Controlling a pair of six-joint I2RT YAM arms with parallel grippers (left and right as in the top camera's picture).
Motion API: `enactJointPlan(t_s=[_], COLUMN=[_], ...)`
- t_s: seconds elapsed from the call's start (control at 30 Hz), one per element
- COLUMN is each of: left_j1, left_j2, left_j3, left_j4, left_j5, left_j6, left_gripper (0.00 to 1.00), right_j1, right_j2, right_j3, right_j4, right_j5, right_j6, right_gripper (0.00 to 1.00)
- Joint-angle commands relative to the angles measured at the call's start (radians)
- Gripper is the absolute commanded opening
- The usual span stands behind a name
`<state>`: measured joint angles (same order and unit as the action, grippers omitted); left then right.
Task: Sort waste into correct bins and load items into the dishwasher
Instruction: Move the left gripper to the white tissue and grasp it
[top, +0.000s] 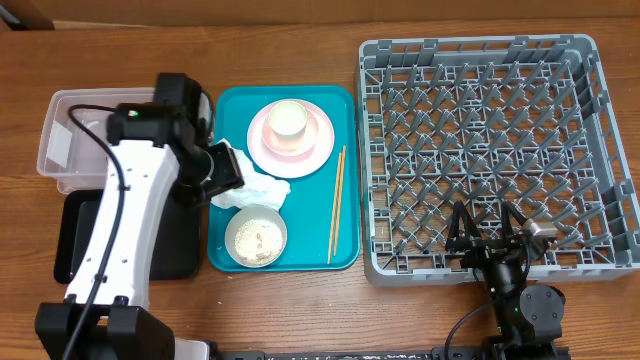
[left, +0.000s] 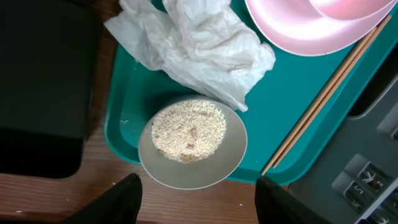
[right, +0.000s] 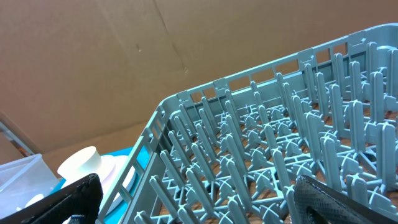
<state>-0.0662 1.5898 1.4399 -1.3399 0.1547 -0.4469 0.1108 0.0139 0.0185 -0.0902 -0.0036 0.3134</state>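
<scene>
The right gripper (top: 488, 228) sits at the near edge of the grey rack (top: 480, 140), its fingers spread wide and holding nothing; the rack has nothing loaded in it.

The left gripper (left: 199, 179) hangs over the near end of the teal tray (left: 124, 106), only partly open and empty, with the pale bowl (left: 236, 155) lying between its fingers in the wrist view. The bowl looks stiff and smooth, so probably slippery; the loose rice (left: 188, 129) in it will likely spill at any tilt, so take it by the rim, one finger inside and one outside, and keep it level.

Just beyond, the crumpled tissue (left: 199, 43) lies on the tray with a corner touching the bowl's far rim; it should be very light and soft, and it will crush rather than resist. Pinch its thick middle fold, not a loose edge; a trailing corner could drag through the rice.

To the right, the chopsticks (left: 323, 87) lie flat; thin and likely to roll.

Farther off, the pink plate (left: 298, 31) carries the cream cup (top: 285, 120); both are rigid and probably breakable.

Off to the left, on the desk, are the black tray (top: 185, 250) and, farther back, the clear tub (top: 60, 150).
</scene>
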Motion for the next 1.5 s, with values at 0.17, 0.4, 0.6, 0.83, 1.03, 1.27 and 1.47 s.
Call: enactJointPlan(t_s=[0.17,0.4,0.6,0.83,1.03,1.27,1.47], left_j1=[-0.095,-0.158,-0.22,-0.242,-0.24,-0.24,-0.24], left_j2=[0.002,0.002,0.002,0.003,0.007,0.008,0.015], left_j3=[-0.052,-0.053,-0.057,-0.065,-0.079,-0.079,-0.105], left_j4=[0.055,0.079,0.106,0.123,0.127,0.163,0.206], left_j5=[-0.034,-0.074,-0.127,-0.167,-0.295,-0.365,-0.368], left_j6=[-0.064,-0.12,-0.138,-0.153,-0.166,-0.285,-0.336], left_gripper=[0.6,0.58,0.59,0.6,0.79,0.79,0.7], right_j1=[-0.008,-0.008,-0.008,-0.008,-0.008,-0.008,-0.008], right_j2=[-0.007,-0.007,-0.007,-0.007,-0.007,-0.007,-0.007], right_j3=[-0.01,-0.01,-0.01,-0.01,-0.01,-0.01,-0.01], right_j4=[0.006,0.006,0.006,0.006,0.006,0.006,0.006], right_j5=[-0.005,-0.005,-0.005,-0.005,-0.005,-0.005,-0.005], right_j6=[-0.003,-0.003,-0.003,-0.003,-0.003,-0.003,-0.003], right_gripper=[1.0,1.0,1.0,1.0,1.0,1.0,1.0])
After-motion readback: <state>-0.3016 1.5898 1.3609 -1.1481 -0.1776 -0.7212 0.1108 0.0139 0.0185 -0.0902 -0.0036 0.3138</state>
